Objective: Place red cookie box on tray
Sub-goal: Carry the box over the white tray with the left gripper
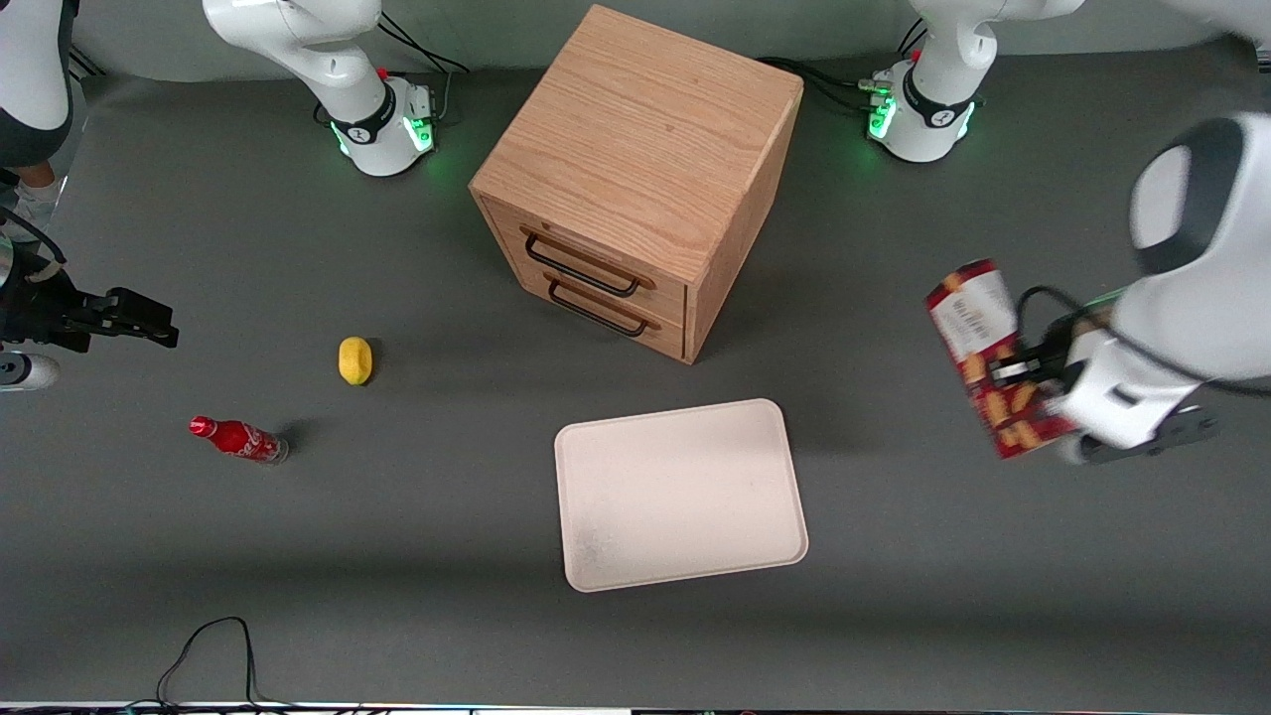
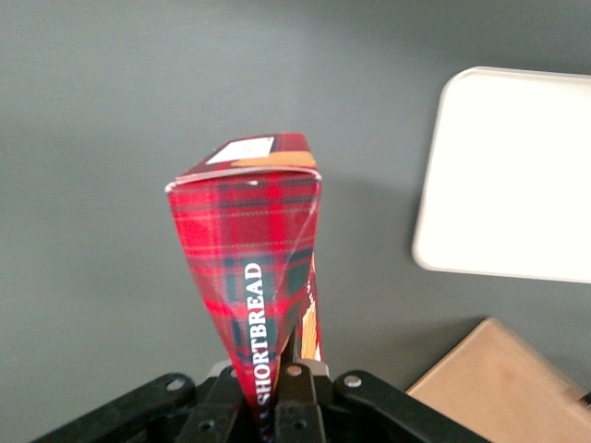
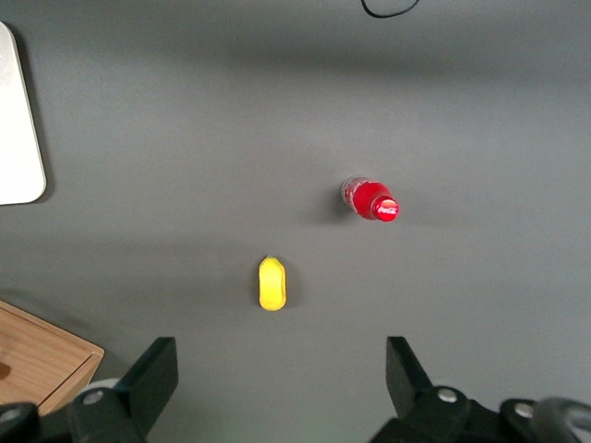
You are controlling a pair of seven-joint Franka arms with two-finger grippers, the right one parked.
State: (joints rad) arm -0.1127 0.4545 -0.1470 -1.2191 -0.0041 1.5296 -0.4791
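Note:
The red cookie box (image 1: 988, 357), a dark-red tartan carton with a white label end and biscuit pictures, hangs in the air at the working arm's end of the table, clear of the surface. My gripper (image 1: 1028, 372) is shut on it, the fingers pinching its broad faces. In the left wrist view the red cookie box (image 2: 254, 268) sticks out from the gripper (image 2: 275, 392), with "SHORTBREAD" printed along its edge. The tray (image 1: 680, 494), pale cream-pink with a low rim, lies flat in front of the cabinet, off to the side of the held box. The tray's corner (image 2: 503, 175) shows beside the box.
A wooden two-drawer cabinet (image 1: 635, 179) stands mid-table, farther from the front camera than the tray. A yellow lemon-like object (image 1: 354, 359) and a small red soda bottle (image 1: 238, 439) lie toward the parked arm's end. A black cable (image 1: 213, 645) loops at the near edge.

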